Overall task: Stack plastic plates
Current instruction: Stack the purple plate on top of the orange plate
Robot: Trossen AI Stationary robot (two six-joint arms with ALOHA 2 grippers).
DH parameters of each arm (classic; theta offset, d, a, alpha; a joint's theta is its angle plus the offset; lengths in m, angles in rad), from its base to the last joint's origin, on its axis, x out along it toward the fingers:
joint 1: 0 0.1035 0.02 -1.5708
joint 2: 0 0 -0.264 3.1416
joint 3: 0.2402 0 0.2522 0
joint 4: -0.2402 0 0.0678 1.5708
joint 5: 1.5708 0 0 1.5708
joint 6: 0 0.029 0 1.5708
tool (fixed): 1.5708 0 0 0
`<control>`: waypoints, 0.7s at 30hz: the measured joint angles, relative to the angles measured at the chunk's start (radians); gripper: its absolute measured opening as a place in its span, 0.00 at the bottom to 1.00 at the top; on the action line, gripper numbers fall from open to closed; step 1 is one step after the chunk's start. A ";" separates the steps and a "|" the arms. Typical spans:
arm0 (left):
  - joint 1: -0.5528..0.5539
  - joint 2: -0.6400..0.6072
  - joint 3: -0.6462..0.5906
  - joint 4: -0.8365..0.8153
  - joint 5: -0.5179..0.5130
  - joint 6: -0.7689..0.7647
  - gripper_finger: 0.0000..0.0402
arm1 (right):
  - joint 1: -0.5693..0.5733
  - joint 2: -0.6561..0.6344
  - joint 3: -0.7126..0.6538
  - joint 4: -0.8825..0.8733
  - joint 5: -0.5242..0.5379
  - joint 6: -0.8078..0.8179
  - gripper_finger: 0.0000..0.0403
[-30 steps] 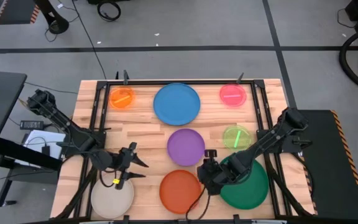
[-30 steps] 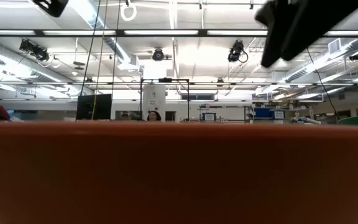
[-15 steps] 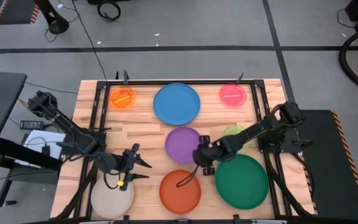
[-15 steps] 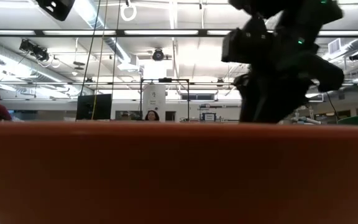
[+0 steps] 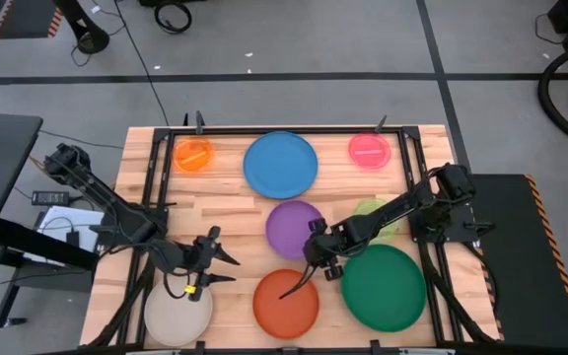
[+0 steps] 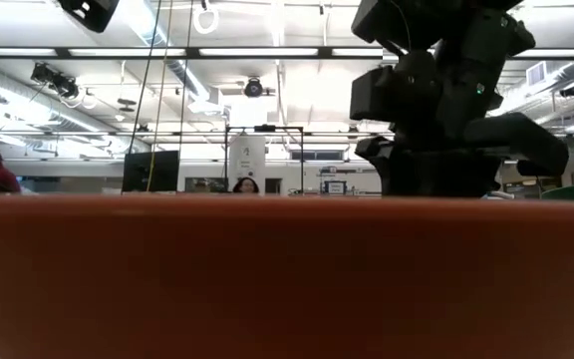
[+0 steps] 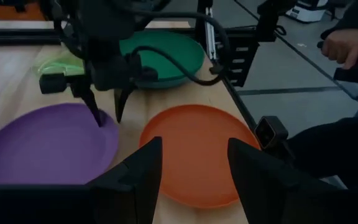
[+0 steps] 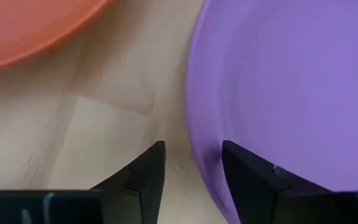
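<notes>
The purple plate (image 5: 292,227) lies flat mid-table; the orange-red plate (image 5: 286,303) and dark green plate (image 5: 388,288) lie nearer, the cream plate (image 5: 178,314) near left. The blue plate (image 5: 280,164), pink plate (image 5: 370,150) and small orange plate (image 5: 193,155) sit along the far edge. The lime plate (image 5: 371,212) is partly under my right arm; no teal plate shows. My right gripper (image 8: 191,146) is open and points down, astride the purple plate's near-right rim (image 7: 104,127). My left gripper (image 7: 194,168) is open and hovers beyond the cream plate. My right gripper stands from above with one finger (image 8: 247,168) over the purple plate's rim and the other finger (image 8: 148,168) over bare wood. I cannot tell whether either fingertip touches the plate. The plate lies flat on the table.
A black metal frame (image 5: 166,133) runs round the wooden table top. A cable (image 5: 299,281) trails from my right gripper over the orange-red plate. The orange-red plate's rim (image 6: 287,279) fills the low view. A person's hand (image 7: 347,43) shows beyond the table edge.
My right gripper has moved from above the dark green plate's left edge toward the table's far-left, to the purple plate's near-right rim, and has come down there. The plates have stayed in place.
</notes>
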 joint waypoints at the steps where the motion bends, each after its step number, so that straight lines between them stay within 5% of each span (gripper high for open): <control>1: -0.002 -0.009 -0.001 -0.007 0.000 0.000 0.47 | 0.000 -0.001 0.000 0.002 -0.001 0.001 0.41; 21: 0.014 -0.075 0.000 -0.022 -0.002 0.059 0.47 | -0.003 -0.008 0.011 0.002 -0.009 -0.071 0.03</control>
